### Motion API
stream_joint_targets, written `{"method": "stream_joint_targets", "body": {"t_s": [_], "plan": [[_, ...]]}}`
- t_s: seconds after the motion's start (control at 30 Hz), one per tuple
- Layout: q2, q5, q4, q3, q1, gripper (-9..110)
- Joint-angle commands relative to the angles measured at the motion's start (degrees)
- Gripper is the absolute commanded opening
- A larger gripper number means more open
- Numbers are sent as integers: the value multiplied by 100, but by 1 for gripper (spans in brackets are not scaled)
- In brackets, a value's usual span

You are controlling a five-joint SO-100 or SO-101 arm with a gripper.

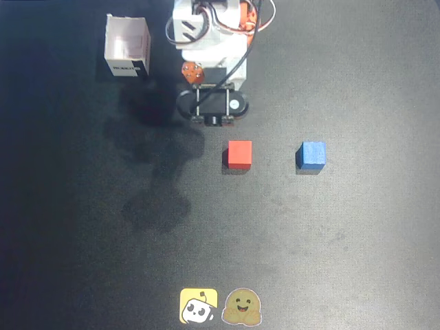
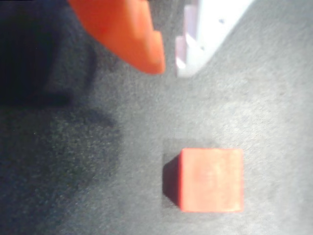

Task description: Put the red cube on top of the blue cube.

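- Dark matte tabletop (image 1: 357,247) filling both views, faintly mottled, crossed by the arm's shadow at left in the overhead view.
- White-and-orange arm (image 1: 210,31) reaching in from the top edge of the overhead view, folded over itself, wrist camera housing just above the red cube.
- White box (image 1: 128,47) standing at upper left in the overhead view, well apart from both cubes, out of the way.
- Gripper (image 2: 168,66) seen from the wrist: orange finger (image 2: 127,34) and white finger (image 2: 205,34) nearly together at the tips, only a narrow slit between, nothing held.
- Red cube (image 2: 211,179) resting on the table ahead of the fingertips, offset right of the slit in the wrist view; faces roughly square to the frame.
- Blue cube (image 1: 313,155) lying to the right of the red one in the overhead view, level with it, clear gap between.
- Judged need: spread the fingers, shift right, then descend astride the red cube.
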Motion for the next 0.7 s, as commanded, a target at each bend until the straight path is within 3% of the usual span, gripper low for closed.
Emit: {"method": "stream_joint_targets", "body": {"t_s": [0.0, 0.67], "plan": [[-272, 193, 141, -650, -70, 0], [-2057, 993, 123, -2206, -624, 5]]}}
